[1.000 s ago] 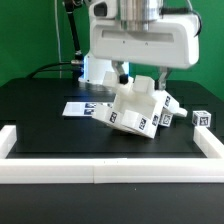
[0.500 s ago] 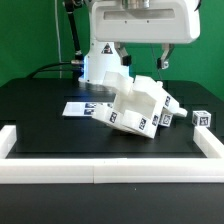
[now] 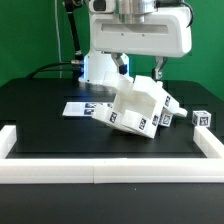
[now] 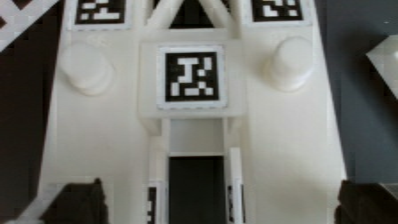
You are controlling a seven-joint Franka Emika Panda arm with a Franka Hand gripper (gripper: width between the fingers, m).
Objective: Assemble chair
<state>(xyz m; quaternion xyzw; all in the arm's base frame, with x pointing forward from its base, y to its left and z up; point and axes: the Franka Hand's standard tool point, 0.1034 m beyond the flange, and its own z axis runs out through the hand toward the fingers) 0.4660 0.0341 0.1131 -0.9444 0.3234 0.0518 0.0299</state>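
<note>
The partly built chair point(image 3: 138, 108) lies tipped on the table point(image 3: 40, 125) at mid-scene, just to the exterior view's right of the marker board point(image 3: 80, 108). The fingers point(image 4: 75, 203) hang close above it, spread apart and clamped on nothing (the wrist view shows one tip to either side of the chair's tagged white panel). I judge this to be the approach for a grasp on the assembly. The next move calls for a straight descent, then closing squarely so the tilted piece does not twist.
</note>
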